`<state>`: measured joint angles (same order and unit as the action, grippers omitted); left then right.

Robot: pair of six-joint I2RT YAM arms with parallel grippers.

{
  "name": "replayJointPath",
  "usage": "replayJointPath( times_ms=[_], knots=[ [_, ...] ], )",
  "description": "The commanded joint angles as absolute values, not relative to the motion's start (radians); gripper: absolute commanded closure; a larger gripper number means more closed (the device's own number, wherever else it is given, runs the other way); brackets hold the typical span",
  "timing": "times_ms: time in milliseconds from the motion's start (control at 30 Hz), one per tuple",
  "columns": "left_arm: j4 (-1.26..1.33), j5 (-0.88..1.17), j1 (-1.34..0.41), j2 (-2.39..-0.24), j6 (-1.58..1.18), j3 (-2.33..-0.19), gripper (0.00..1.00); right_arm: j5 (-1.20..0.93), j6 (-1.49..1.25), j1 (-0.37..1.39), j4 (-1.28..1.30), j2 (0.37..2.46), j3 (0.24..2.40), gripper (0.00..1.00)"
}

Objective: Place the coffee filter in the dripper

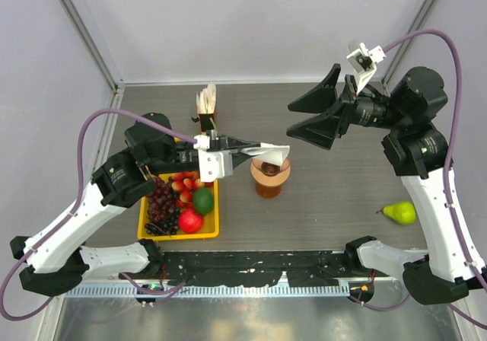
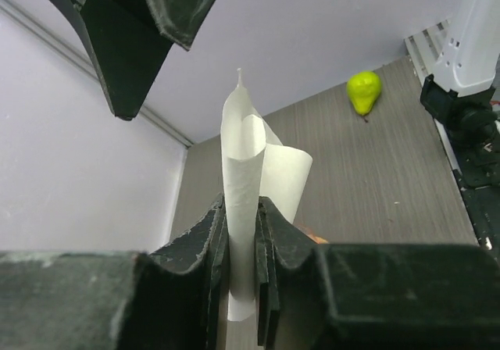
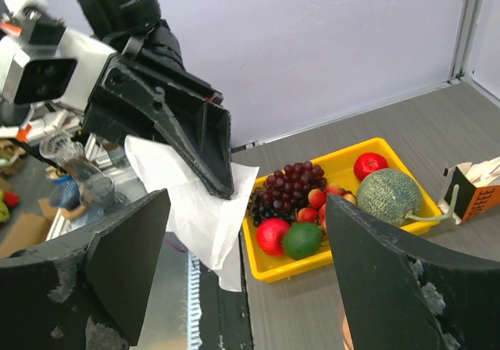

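On the grey table (image 1: 335,196), left end effector (image 1: 262,150) pinches the coffee filter (image 1: 277,155) over the dripper (image 1: 270,175); right end effector (image 1: 300,119) gapes empty

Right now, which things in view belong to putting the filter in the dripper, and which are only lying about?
For the job:
- paper filter, pinched in the left pincer
- dripper, just below the filter

Lying about:
- pear
- yellow tray of fruit
- box of spare papers
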<state>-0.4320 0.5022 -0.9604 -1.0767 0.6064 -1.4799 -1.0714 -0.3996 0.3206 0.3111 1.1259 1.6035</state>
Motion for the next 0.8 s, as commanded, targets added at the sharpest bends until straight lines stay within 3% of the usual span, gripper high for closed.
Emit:
replayJointPath(
  times_ms=[0,233,500,567,633,767],
  knots=[
    [-0.341,0.528,-0.962,-1.043,0.506,-1.460,0.80,-1.114,-0.249,0.321,0.406,1.098,1.635,0.13],
    [-0.269,0.558,-0.927,-1.037,0.338,-1.459,1.00,-1.104,-0.154,0.321,0.492,1.069,1.647,0.12],
    [-0.229,0.560,-0.899,-1.054,0.210,-1.468,0.99,-1.013,-0.003,0.448,0.624,1.057,1.680,0.06],
    [-0.219,0.552,-0.897,-1.054,0.187,-1.467,0.90,-0.960,0.044,0.514,0.650,1.055,1.677,0.02],
    [-0.209,0.554,-0.897,-1.052,0.176,-1.465,0.88,-0.908,0.067,0.570,0.666,1.057,1.674,0.00],
    [-0.189,0.571,-0.897,-1.049,0.164,-1.459,0.82,-0.853,0.061,0.620,0.658,1.081,1.677,0.04]
  ],
)
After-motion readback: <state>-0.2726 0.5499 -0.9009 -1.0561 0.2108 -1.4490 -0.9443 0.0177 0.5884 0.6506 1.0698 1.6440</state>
